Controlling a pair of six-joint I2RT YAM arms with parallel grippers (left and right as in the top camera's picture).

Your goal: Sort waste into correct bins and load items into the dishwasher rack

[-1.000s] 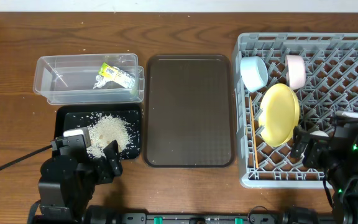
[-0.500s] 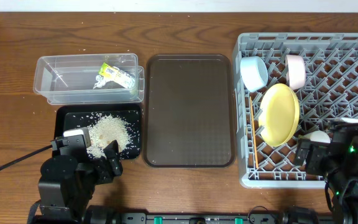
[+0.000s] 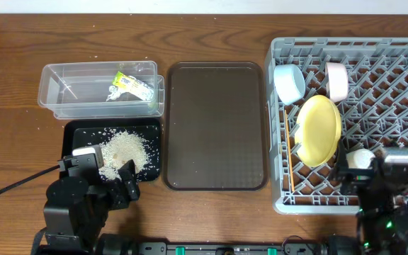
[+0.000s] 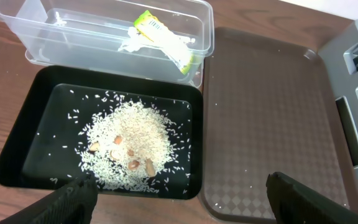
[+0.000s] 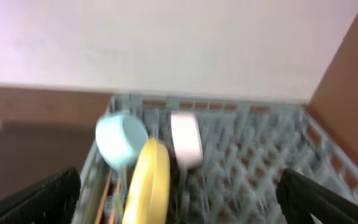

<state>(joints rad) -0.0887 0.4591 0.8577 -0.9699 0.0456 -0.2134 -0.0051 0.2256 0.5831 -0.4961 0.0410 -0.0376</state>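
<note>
The grey dishwasher rack [image 3: 402,64] holds the yellow plate [image 3: 319,129] on edge, the light blue bowl [image 3: 289,83], the white bowl [image 3: 336,80], the small pale cup [image 3: 362,158] and the chopsticks [image 3: 290,166] along its left side. The plate [image 5: 148,180] and both bowls show blurred in the right wrist view. The wrapper [image 3: 132,85] lies in the clear tub [image 3: 69,92]. Rice scraps [image 3: 124,150] lie in the black bin [image 3: 76,134]. My left gripper [image 4: 179,202] is open and empty above the black bin's front edge. My right gripper [image 5: 182,202] is open and empty over the rack, right beside the cup.
A flat brown tray [image 3: 215,127] lies between the bins and the rack, with a few stray grains on it. A black cable [image 3: 13,188] runs from the left arm across the wooden table.
My right arm has risen a little and turned, and the pale cup now shows uncovered in the rack. The left arm has not moved.
</note>
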